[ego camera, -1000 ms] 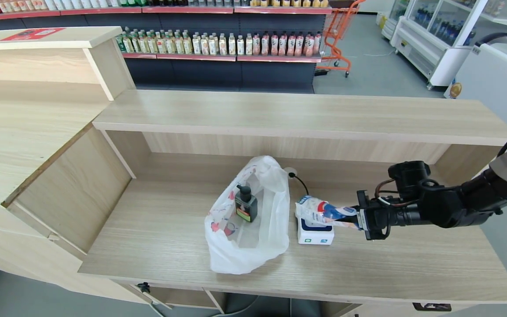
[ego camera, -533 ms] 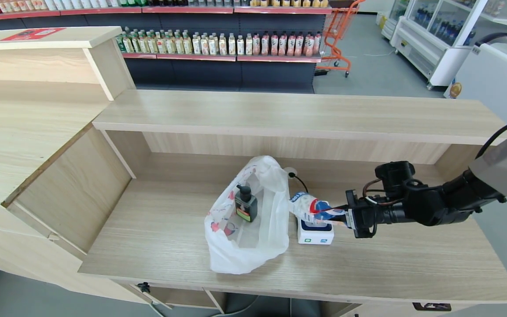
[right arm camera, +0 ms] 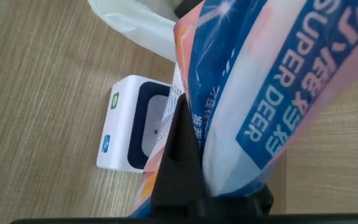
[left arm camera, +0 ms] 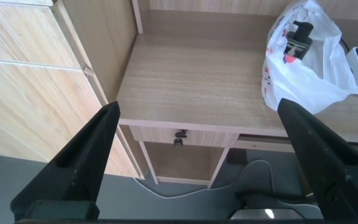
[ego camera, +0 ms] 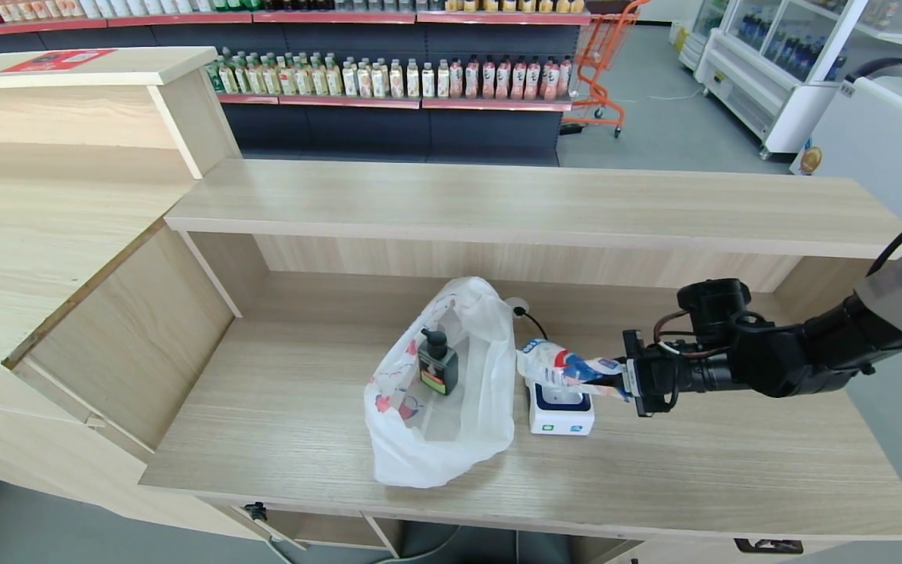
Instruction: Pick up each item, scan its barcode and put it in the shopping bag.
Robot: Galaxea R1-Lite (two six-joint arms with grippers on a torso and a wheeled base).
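My right gripper (ego camera: pixel 617 377) is shut on one end of a white, red and blue packet (ego camera: pixel 562 365), held level just above the white scanner (ego camera: pixel 560 413) with its dark blue window. In the right wrist view the packet (right arm camera: pixel 260 93) hangs over the scanner (right arm camera: pixel 132 124), with one dark finger (right arm camera: pixel 182 155) pressed against it. Left of the scanner lies the white shopping bag (ego camera: pixel 439 407), open, with a dark pump bottle (ego camera: pixel 438 366) standing inside. My left gripper (left arm camera: pixel 194 158) is open and holds nothing, high in front of the counter's near edge, far from the bag (left arm camera: pixel 303 68).
A black cable (ego camera: pixel 533 323) runs from the scanner to the back wall of the wooden counter (ego camera: pixel 286 407). A raised shelf (ego camera: pixel 529 204) overhangs the back. A side panel (ego camera: pixel 130 337) closes off the left. Bare counter lies right of the scanner.
My right gripper has moved the packet only slightly, keeping it over the scanner and close to the bag. The bag and bottle have not moved.
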